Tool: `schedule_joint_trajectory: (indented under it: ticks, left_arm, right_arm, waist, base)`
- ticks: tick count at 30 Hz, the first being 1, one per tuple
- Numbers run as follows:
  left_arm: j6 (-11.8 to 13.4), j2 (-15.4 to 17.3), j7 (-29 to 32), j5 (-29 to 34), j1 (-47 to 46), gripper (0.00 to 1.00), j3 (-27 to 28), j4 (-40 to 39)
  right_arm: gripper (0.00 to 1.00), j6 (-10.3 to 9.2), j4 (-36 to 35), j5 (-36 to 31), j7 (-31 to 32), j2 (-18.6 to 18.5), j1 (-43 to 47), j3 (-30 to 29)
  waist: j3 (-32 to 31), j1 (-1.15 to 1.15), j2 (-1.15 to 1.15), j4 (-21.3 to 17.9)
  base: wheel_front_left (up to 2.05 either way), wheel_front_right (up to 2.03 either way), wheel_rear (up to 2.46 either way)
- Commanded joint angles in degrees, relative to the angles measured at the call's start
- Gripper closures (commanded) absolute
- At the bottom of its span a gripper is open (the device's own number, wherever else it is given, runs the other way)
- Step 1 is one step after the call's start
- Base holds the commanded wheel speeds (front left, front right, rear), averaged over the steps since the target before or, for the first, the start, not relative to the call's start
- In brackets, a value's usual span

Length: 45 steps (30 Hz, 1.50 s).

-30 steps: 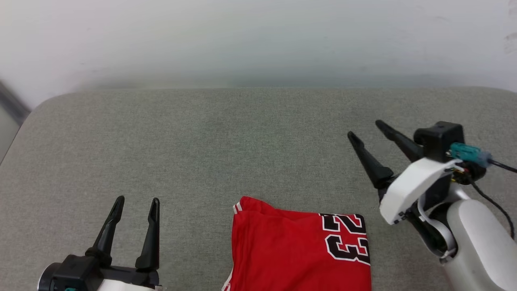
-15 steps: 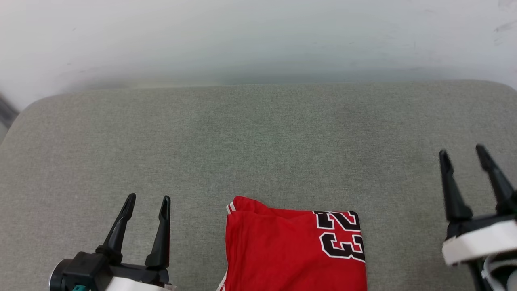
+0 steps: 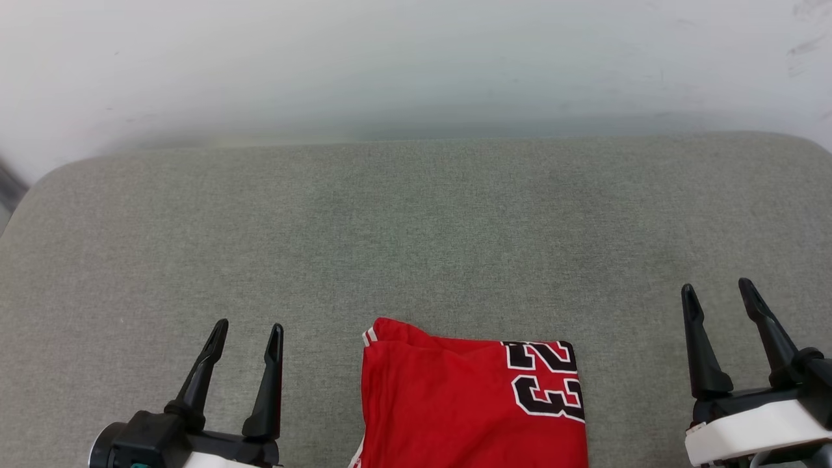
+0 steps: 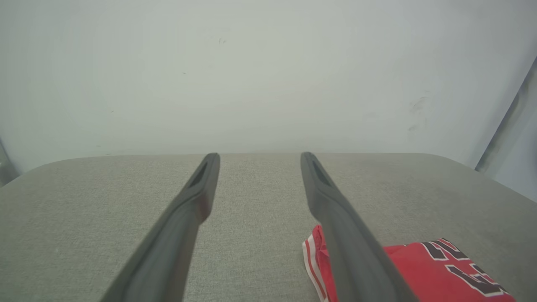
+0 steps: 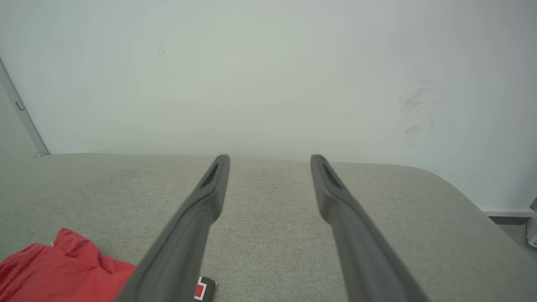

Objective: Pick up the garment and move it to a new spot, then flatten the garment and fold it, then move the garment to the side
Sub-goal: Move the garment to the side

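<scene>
Red folded garment (image 3: 455, 403) lies between left gripper (image 3: 250, 325) and right gripper (image 3: 715, 285), both spread wide, empty.

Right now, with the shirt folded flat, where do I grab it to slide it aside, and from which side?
Probably the shirt at its right edge, by the number, coming in low from the right with the open right tool. The layers lie flat there, giving an edge to pinch; at the far-left corner they bunch.
</scene>
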Motion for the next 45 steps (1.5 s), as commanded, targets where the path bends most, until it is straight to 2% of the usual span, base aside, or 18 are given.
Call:
schedule_joint_trajectory:
  ticks: [1,7,11,13,19,20,21,22,24,27,33,38,45]
  left_arm:
    - [-0.09,0.19,-0.12,0.34,0.3,0.0,0.0,0.07]
    - [-0.09,0.26,-0.12,0.52,0.35,0.0,-0.03,-0.26]
    - [-0.09,0.3,-0.12,0.5,0.27,0.0,0.19,-0.37]
    - [-0.09,0.2,-0.12,0.57,0.0,0.0,0.15,-0.38]
    - [-0.09,-0.14,-0.12,0.41,-1.11,0.0,-0.53,-0.12]
    - [-0.09,-0.18,-0.12,0.3,-1.5,0.0,-0.76,-0.02]
    - [-0.09,-0.18,-0.12,0.3,-1.69,0.0,-0.85,0.11]
    - [-0.1,-0.12,-0.12,0.37,-2.72,0.0,-1.39,0.31]
    - [-0.1,-0.14,-0.12,0.31,-3.36,0.0,-1.89,0.5]
    - [-0.1,-0.27,-0.12,0.19,-4.21,0.0,-2.28,0.92]
    - [-0.09,-0.27,-0.12,0.28,-5.51,0.0,-3.02,1.72]
    - [-0.09,-0.33,-0.12,0.06,-6.06,0.0,-3.69,2.29]
    - [-0.1,-0.59,-0.12,0.42,-7.08,0.0,-4.39,2.63]
  right_arm:
    - [0.0,-0.02,0.15,-0.37,0.1,0.3,0.76,0.1]
    - [0.0,-0.02,-1.24,-0.93,2.04,-0.52,2.36,0.46]
    - [0.0,-0.02,-2.84,-0.52,5.34,-1.71,3.1,0.91]
    - [0.0,-0.02,-4.33,0.12,9.29,-3.12,3.45,1.5]
    - [0.0,-0.02,-8.27,5.07,27.77,-7.78,3.68,5.13]
    - [0.0,-0.02,-9.64,6.66,34.75,-8.75,3.06,6.06]
    - [0.0,-0.02,-9.9,7.85,38.37,-8.33,2.74,6.25]
    - [0.0,-0.02,-10.92,9.61,48.17,-7.59,1.53,6.92]
    - [0.0,-0.02,-10.93,8.03,53.23,-8.7,0.73,7.79]
    - [0.0,-0.02,-9.39,7.4,57.95,-6.2,-0.73,7.74]
    - [0.0,-0.02,-4.32,5.24,63.28,-0.01,-2.65,5.54]
    - [0.0,-0.02,-0.36,1.73,63.79,0.74,-2.85,5.53]
    - [0.0,0.0,5.86,1.47,63.11,2.57,-2.91,6.8]
  waist:
    - [-0.1,0.0,0.0,0.05]
    - [0.13,0.0,0.0,0.38]
    - [0.58,0.0,0.0,0.51]
    - [0.96,0.0,0.0,0.68]
    - [2.71,0.0,0.0,1.47]
    - [3.54,0.0,0.0,1.88]
    - [3.87,0.0,0.0,2.11]
    - [5.14,0.0,0.0,3.15]
    - [6.0,0.0,0.0,4.07]
    - [7.13,0.0,0.0,5.57]
    - [8.75,0.0,0.0,8.74]
    - [9.86,0.0,0.0,11.03]
    - [11.2,0.0,0.0,12.69]
  base:
    - [0.0,0.0,0.0]
    - [0.0,0.0,0.0]
    - [0.0,0.0,0.0]
    - [0.0,0.0,0.0]
    - [0.0,0.0,0.0]
    - [0.0,0.0,0.0]
    - [0.0,0.0,0.0]
    - [0.0,0.0,0.0]
    - [0.0,0.0,0.0]
    - [0.0,0.0,0.0]
    - [0.0,0.0,0.0]
    - [0.0,0.0,0.0]
    - [0.0,0.0,0.0]
